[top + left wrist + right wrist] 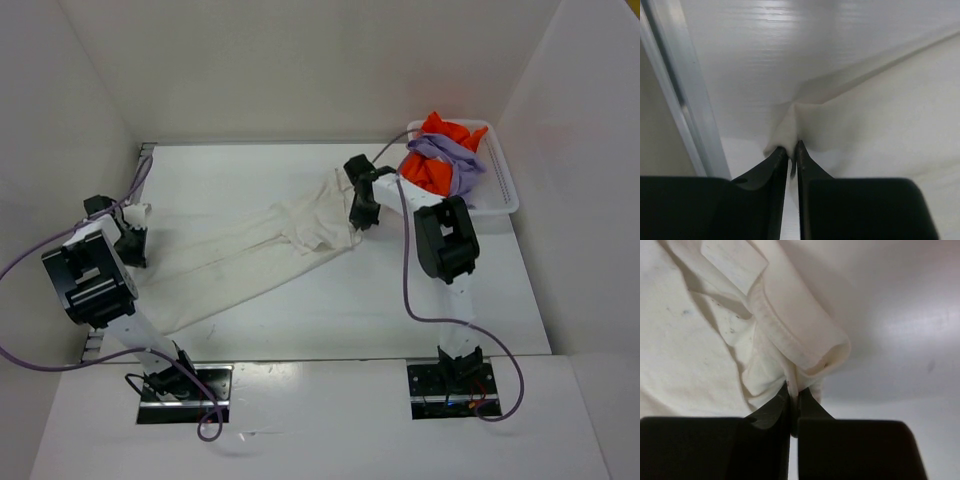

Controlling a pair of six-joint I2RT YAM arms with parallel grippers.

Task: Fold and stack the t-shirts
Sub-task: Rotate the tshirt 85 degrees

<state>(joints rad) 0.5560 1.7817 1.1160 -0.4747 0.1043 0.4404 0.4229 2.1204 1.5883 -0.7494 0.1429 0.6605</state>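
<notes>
- Soft, short-sleeved white t-shirt (262,252) lies pulled out long on the flat white counter (400,300). It runs diagonally from the near-L side to the far centre, between the 2 arms.
- Its L part lies fairly flat w/ long creases. The far-R end is bunched and wrinkled.
- Left tool (130,240) sits at the counter's L edge, at the shirt's L end.
- L wrist view: left tool (792,148) has its 2 black fingers (774,167) all but closed, w/ a thin peak of white cloth nipped between the tips. The fabric spreads away from the pinch toward the R, w/ 1 taut fold line.
- Right tool (362,212) is at the far centre, down on the shirt's bunched end.
- R wrist view: right tool (794,391) is clamped tight, fingers (771,412) nearly touching, w/ a fold of white cloth caught between them. A rolled, tube-like hemmed edge stands just above the tips. Small dark specks show on the fabric.
- Can't tell which part of the shirt (sleeve, hem, neck) either tool has.
- White plastic mesh basket (503,196) sits at the far-R corner of the counter, just beside the R arm.
- In it, a crumpled light purple t-shirt (447,153) is draped over a crumpled bright orange t-shirt (440,128). Both are well apart from the white one.
- Purple cables (405,275) loop along both arms.
</notes>
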